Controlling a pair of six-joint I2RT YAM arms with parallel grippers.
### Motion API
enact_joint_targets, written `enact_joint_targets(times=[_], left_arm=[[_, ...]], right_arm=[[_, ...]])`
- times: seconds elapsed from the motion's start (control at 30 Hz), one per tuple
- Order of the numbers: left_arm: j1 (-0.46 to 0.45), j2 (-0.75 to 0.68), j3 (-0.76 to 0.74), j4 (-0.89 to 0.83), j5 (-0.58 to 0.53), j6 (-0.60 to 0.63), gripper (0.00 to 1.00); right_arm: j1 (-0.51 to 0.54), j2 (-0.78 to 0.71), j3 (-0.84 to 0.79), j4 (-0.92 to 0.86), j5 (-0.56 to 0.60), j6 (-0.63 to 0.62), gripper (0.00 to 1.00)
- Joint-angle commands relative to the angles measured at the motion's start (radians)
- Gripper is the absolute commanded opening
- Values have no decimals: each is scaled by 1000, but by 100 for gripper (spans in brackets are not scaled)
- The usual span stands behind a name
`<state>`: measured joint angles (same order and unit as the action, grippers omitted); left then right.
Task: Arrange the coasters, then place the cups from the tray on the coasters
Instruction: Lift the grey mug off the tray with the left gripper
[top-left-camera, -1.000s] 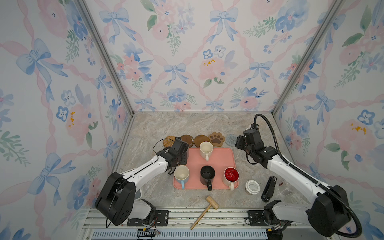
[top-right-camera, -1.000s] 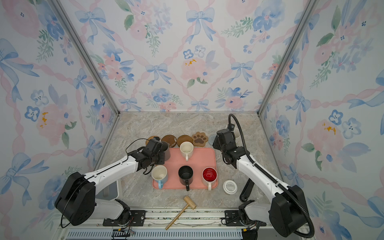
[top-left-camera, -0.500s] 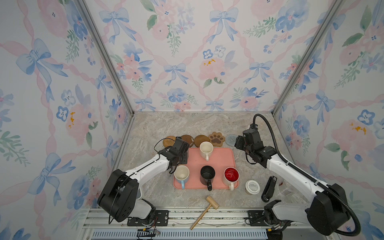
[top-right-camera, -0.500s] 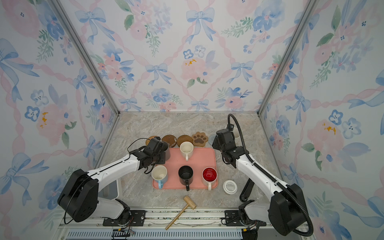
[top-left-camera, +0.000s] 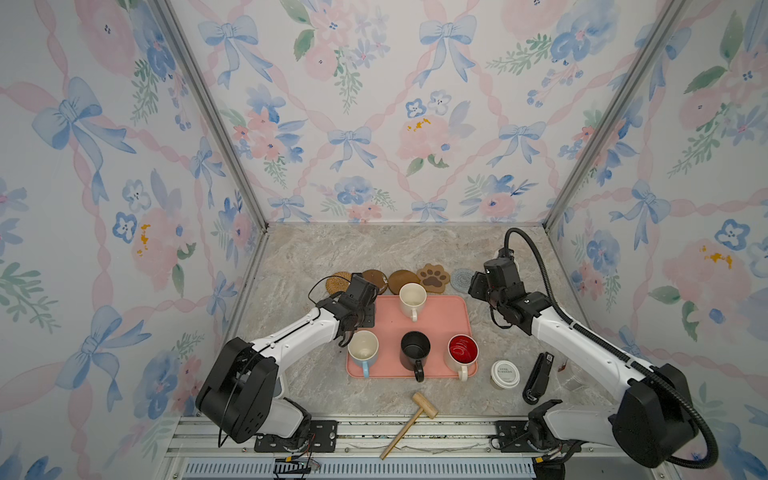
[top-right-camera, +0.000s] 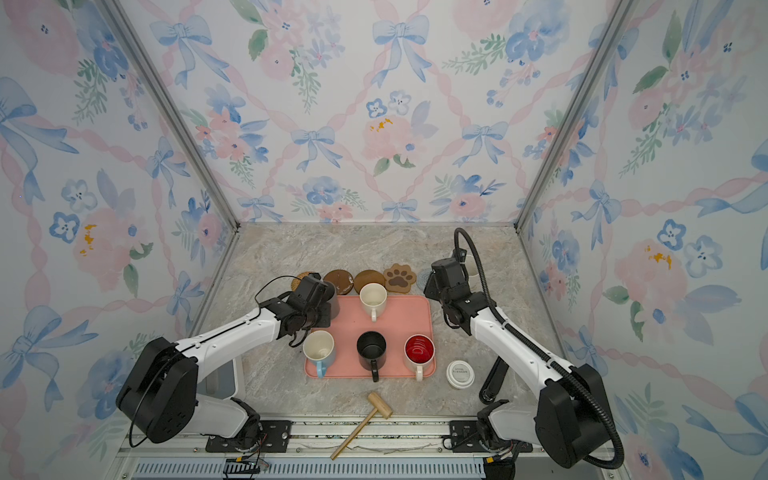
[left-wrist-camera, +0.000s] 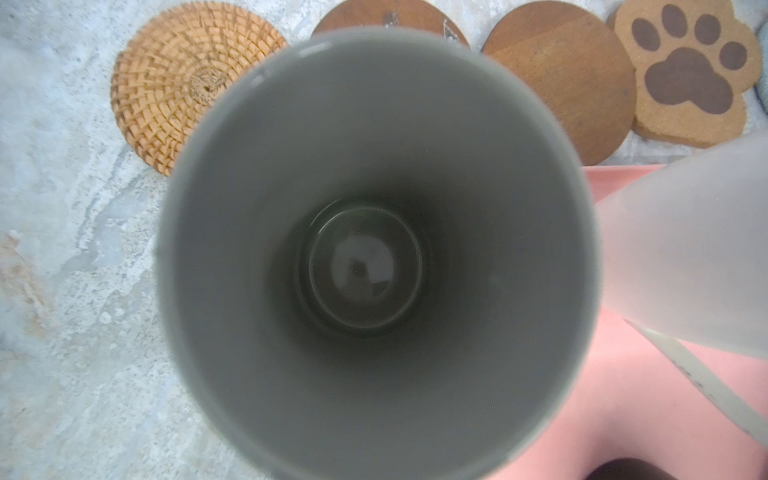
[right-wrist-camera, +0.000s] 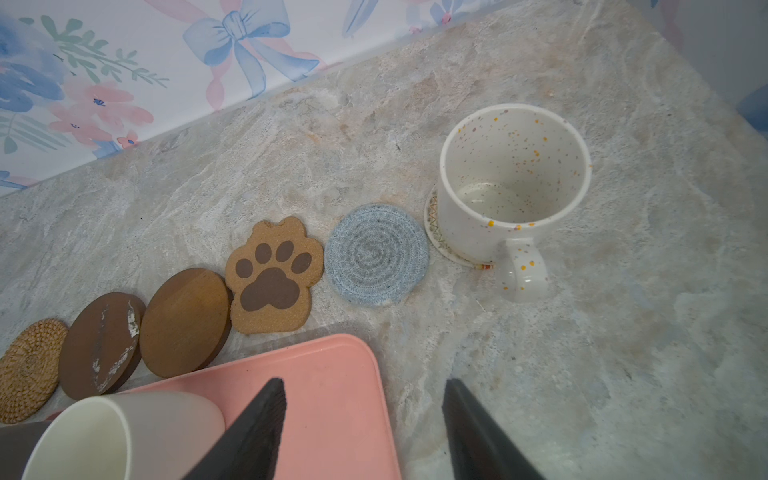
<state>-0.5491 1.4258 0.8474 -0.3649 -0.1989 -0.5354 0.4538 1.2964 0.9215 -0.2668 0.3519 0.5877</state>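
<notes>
The left claw (top-left-camera: 356, 311) hangs directly over the grey mug (left-wrist-camera: 374, 249) at the far left corner of the pink tray (top-left-camera: 438, 309), which lies mid-table nearer the front edge. Its fingers are hidden, so whether they pinch the mug cannot be told. The mug's mouth fills the left wrist view. Three cups line the tray's near edge: the white and light-blue mug (top-left-camera: 363, 348), the black mug (top-left-camera: 415, 350) and the red-lined mug (top-left-camera: 462, 350). The cream mug (top-left-camera: 412, 299) stands at the tray's far edge. Just beyond that edge the coasters run in a row: the rattan round (left-wrist-camera: 195, 79), two wooden rounds (right-wrist-camera: 102, 345) (right-wrist-camera: 185, 322), the paw (right-wrist-camera: 274, 274) and the grey-blue round (right-wrist-camera: 376, 253). At the row's right end the speckled mug (right-wrist-camera: 513, 178) sits upright on the cream coaster (right-wrist-camera: 432, 226). The right claw (right-wrist-camera: 363, 380) hovers above the tray's far right corner, jaws spread and empty. A lidded paper cup (top-left-camera: 505, 374) and a wooden mallet (top-left-camera: 409, 422) lie near the table's front edge.
</notes>
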Motion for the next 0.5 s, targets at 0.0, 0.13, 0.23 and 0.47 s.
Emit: enact_joint_targets(times=[0.0,0.13,0.23,0.47], left_arm=[[3,8,22,-12,-30,-8,0],[1,-21,19,-12,-64,-21,0],[-1,-65,11,-12,-100,-35,0],[1,-151,-1,12,-150,-28,0]], right_arm=[[9,9,25,12,-2,2,63],[8,9,25,10,-3,1,63],[9,9,25,11,-2,1,63],[9,17,29,9,-8,1,63]])
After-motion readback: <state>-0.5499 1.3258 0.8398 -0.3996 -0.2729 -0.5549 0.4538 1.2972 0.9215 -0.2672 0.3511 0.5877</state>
